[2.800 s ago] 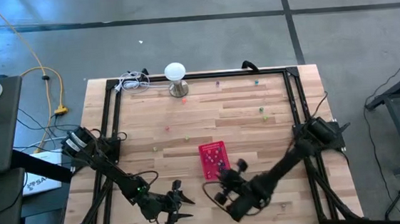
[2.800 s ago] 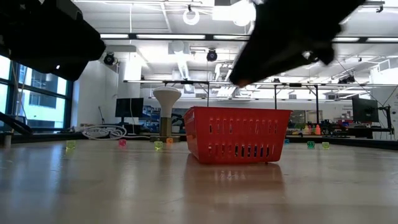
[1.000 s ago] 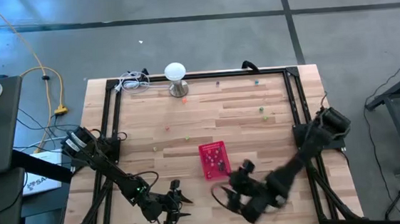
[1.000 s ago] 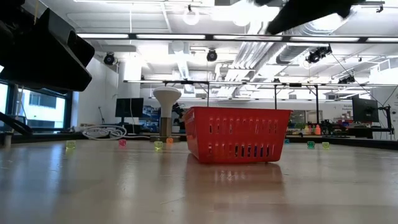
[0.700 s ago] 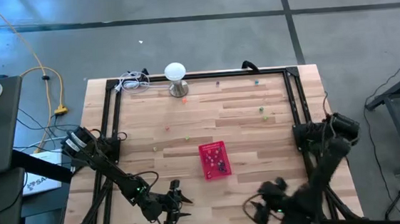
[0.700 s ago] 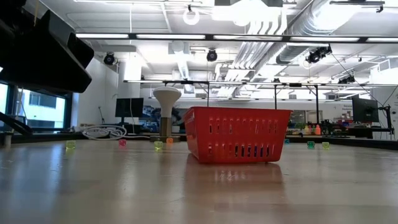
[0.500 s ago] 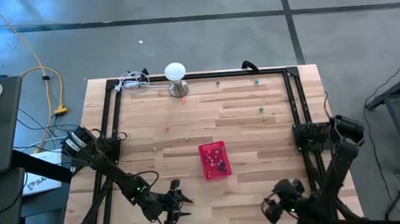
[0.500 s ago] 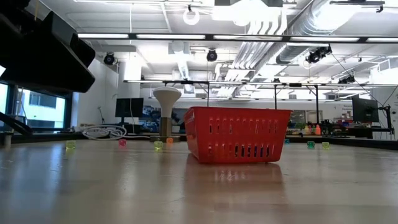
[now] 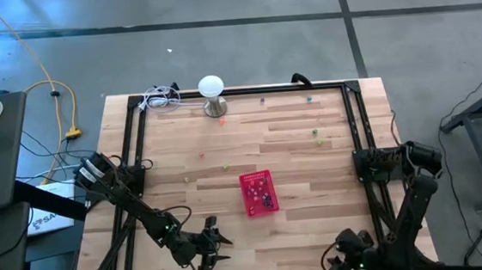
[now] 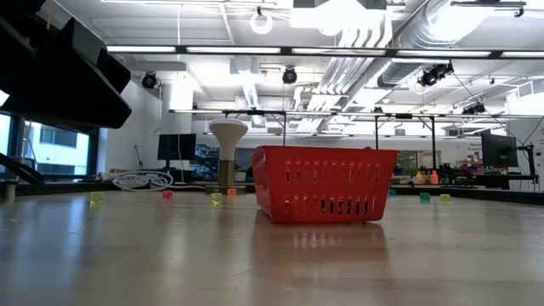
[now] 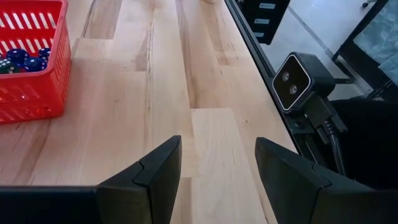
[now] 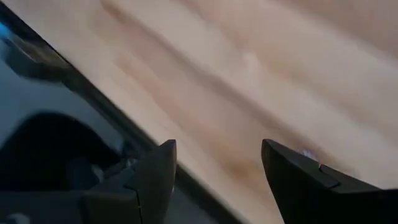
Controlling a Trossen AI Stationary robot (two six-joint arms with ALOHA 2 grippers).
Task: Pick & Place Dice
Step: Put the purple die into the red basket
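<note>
Since the earlier frames the right gripper (image 9: 348,266) has swung away from the red basket (image 9: 258,192) and out to the near right corner of the table (image 9: 294,148), by the frame's edge; in the low view its dark bulk no longer hangs above the basket. Its wrist view looks down on bare wood and the table's dark rim, with both fingers (image 12: 152,180) standing apart and nothing between them. The left gripper (image 9: 213,248) sits where it was, low at the near edge, left of the basket, its jaws likewise spread and empty; its fingers (image 11: 155,174) frame bare planks, with the basket off to one side. The basket is upright near the table's middle, its long axis running from the near edge toward the far edge. Inside it lie several dice (image 11: 25,58), mostly dark blue with one green, piled against one wall; they are too small to tell which way any face points. More dice remain loose on the wood: a green one (image 10: 217,198) and a pink one (image 10: 167,195) left of the basket in the low view, others (image 10: 424,197) to its right, all well apart from both grippers. A white lamp (image 9: 211,88) stands at the far edge beside a coiled cable (image 9: 160,98).
</note>
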